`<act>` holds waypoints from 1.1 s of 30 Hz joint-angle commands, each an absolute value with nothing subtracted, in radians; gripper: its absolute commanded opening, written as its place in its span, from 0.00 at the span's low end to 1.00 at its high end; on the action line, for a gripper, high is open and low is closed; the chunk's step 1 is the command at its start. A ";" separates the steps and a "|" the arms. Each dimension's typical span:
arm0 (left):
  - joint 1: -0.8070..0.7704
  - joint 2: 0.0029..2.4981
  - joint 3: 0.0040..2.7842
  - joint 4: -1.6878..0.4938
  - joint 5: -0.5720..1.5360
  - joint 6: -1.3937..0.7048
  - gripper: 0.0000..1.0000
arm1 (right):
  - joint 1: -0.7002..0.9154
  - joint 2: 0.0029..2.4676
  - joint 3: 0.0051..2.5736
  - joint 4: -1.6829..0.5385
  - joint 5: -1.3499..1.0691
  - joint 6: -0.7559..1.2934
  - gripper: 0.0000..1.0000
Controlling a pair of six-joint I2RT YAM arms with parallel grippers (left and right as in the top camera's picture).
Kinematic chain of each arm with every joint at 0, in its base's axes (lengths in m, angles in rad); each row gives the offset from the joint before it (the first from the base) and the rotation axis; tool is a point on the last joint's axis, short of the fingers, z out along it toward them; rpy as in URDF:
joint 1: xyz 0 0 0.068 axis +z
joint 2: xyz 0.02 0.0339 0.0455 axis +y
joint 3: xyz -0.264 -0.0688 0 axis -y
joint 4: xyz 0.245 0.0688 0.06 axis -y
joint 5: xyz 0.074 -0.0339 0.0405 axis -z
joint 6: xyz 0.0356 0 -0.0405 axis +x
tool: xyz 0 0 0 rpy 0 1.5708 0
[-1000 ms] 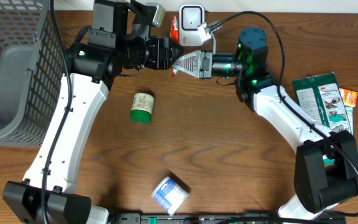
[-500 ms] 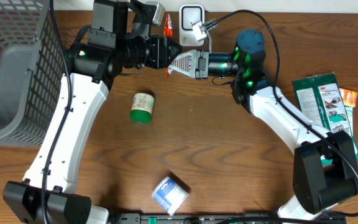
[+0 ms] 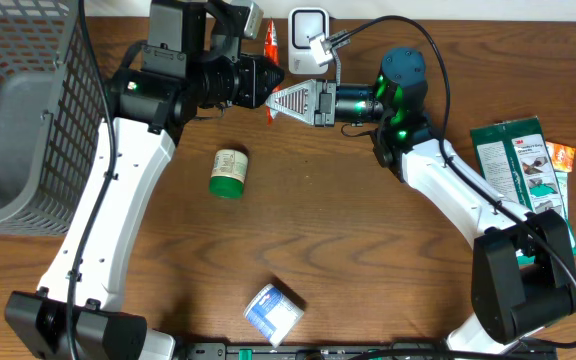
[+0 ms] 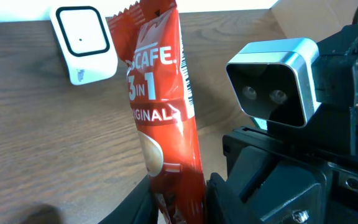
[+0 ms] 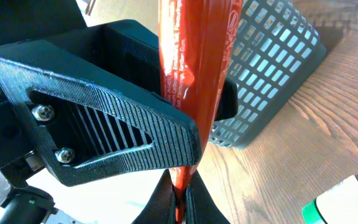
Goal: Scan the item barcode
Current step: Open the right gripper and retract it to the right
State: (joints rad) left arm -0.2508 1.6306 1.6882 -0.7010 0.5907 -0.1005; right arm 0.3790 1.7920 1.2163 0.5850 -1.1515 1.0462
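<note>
The item is a red instant-coffee sachet (image 3: 271, 40) held level in the air in front of the white barcode scanner (image 3: 308, 27). My left gripper (image 3: 279, 80) comes in from the left. In the left wrist view its jaws press on both sides of the sachet (image 4: 163, 106) near one end, at the left gripper (image 4: 179, 202), with the scanner (image 4: 86, 43) behind. My right gripper (image 3: 272, 104) meets it from the right. In the right wrist view the right gripper (image 5: 180, 199) is pinched shut on the sachet's (image 5: 194, 62) near edge. A barcode shows on the sachet's right edge in the left wrist view.
A grey mesh basket (image 3: 18, 130) stands at the left. A white and green bottle (image 3: 229, 172) lies mid-table and a blue and white pack (image 3: 273, 310) near the front edge. A green package (image 3: 518, 165) and an orange packet (image 3: 561, 155) lie at the right.
The left gripper's jaws have closed in on the sachet. The right gripper with the sachet has shifted a little left toward it and then stayed still.
</note>
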 commanded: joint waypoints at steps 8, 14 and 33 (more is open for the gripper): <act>-0.250 1.642 1.687 -0.699 0.555 -0.090 0.20 | 0.382 1.767 1.228 0.588 -1.134 1.054 0.27; -0.250 1.642 1.687 -0.699 0.555 -0.090 0.07 | 0.352 1.767 1.228 0.588 -1.135 1.055 0.47; -0.250 1.633 1.736 -0.964 0.323 -0.090 0.07 | 0.076 1.768 1.227 0.583 -1.461 1.048 0.99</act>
